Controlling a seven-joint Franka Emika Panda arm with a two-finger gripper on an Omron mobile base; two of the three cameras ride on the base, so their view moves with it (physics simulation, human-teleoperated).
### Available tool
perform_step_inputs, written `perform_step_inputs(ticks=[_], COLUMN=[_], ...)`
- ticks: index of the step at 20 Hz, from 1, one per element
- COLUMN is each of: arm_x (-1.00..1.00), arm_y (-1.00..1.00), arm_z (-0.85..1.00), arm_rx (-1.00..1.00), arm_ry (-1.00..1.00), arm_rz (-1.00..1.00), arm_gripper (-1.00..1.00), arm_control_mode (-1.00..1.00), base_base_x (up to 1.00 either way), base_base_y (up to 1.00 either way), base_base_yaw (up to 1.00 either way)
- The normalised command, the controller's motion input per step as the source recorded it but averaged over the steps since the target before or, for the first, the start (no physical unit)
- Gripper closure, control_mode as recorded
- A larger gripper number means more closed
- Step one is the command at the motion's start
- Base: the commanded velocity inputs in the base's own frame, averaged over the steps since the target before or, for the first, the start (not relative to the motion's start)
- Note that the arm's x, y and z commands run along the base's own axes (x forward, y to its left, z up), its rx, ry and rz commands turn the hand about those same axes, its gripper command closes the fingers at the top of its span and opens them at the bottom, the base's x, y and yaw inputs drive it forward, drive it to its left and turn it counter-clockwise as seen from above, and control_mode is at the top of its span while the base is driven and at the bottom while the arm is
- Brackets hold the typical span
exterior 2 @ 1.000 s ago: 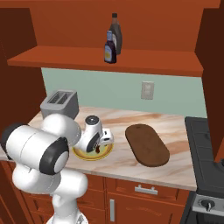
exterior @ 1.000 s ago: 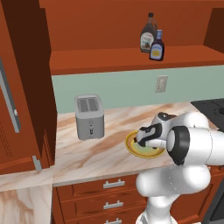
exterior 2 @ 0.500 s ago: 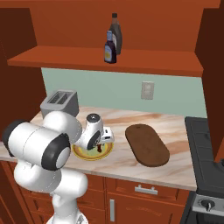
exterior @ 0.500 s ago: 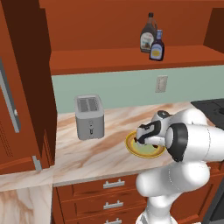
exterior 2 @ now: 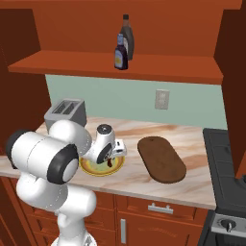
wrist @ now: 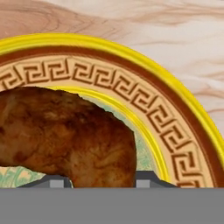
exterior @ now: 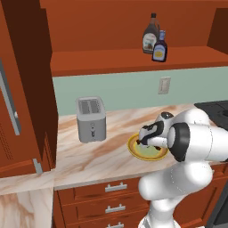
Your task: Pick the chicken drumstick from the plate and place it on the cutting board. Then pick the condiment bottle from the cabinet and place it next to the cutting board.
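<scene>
Left of the gripper [exterior 2: 111,162]: toaster [exterior: 91,119] on the counter [exterior: 89,153], well apart. Gripper is down on the plate [exterior 2: 91,168], jaws clamped on the chicken drumstick [wrist: 65,138]. In the hand view the drumstick sits between the two finger tips [wrist: 148,178]; only the tip tops show, and the drumstick's left end is cut off by the frame edge. From the left base camera the gripper and wrist hide the plate's right side, and the drumstick is too small to make out there. Right of the gripper: cutting board [exterior 2: 161,159], near the plate, not touching. Above and behind the gripper: cabinet [exterior 2: 120,67] shelf with the condiment bottle [exterior 2: 121,52], just in front of a taller brown bottle [exterior 2: 127,36].
</scene>
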Motion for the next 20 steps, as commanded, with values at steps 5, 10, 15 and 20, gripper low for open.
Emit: perform_step_inputs(ticks=[5,10,15,20], arm_x=[-0.01,-0.02,-0.02,-0.03], arm_y=[0.00,0.00,-0.04,-0.14], arm_z=[0.00,0.10,0.21,0.27], arm_rx=[0.00,-0.01,0.00,0.00], arm_ry=[0.00,0.00,0.00,0.00], arm_rz=[0.00,0.00,0.00,0.01], arm_gripper=[1.00,1.00,1.00,1.00], arm_control_mode=[-1.00,-1.00,-1.00,-1.00], base_base_x=[0.00,0.00,0.00,0.00], base_base_y=[0.00,0.00,0.00,0.00], base_base_yaw=[0.00,0.00,0.00,0.00])
